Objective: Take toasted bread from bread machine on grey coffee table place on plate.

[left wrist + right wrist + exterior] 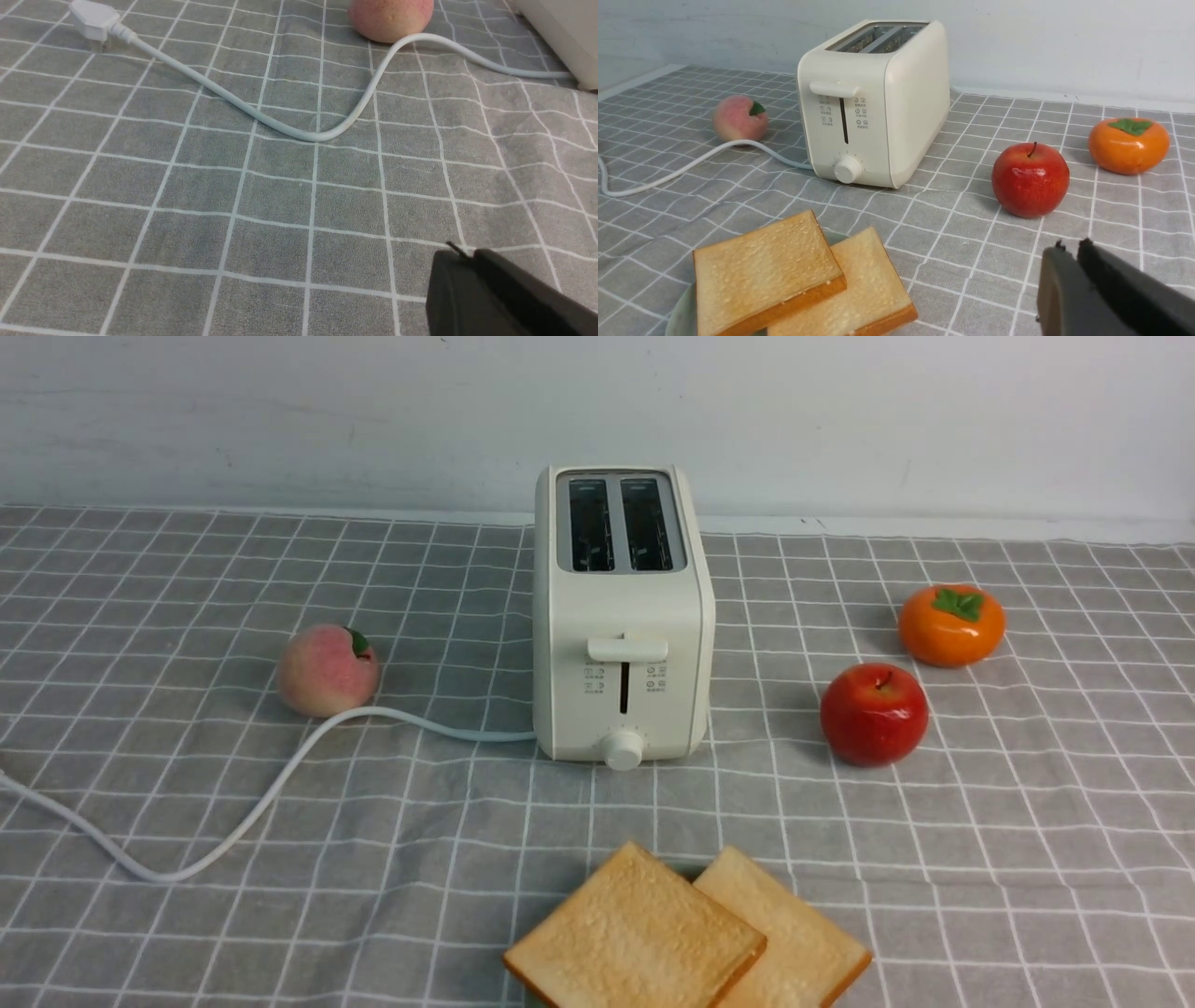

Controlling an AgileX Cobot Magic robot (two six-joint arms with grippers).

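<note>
The cream-white bread machine (621, 616) stands mid-table on the grey coffee table (187, 915), both slots empty. Two slices of toasted bread (635, 938) lie overlapping at the front edge, the left slice partly on top of the right one (803, 943). In the right wrist view they (770, 266) rest on the pale green plate (681, 317); the bread machine (873, 100) stands behind. My right gripper (1071, 247) is shut and empty, off to the side of the plate. My left gripper (462, 254) is shut and empty over bare cloth. Neither arm shows in the front view.
A peach (327, 669) sits left of the bread machine, with the white cord (233, 821) looping past it to a plug (93, 21). A red apple (874, 714) and an orange persimmon (950, 623) sit to the right. A white wall lies behind.
</note>
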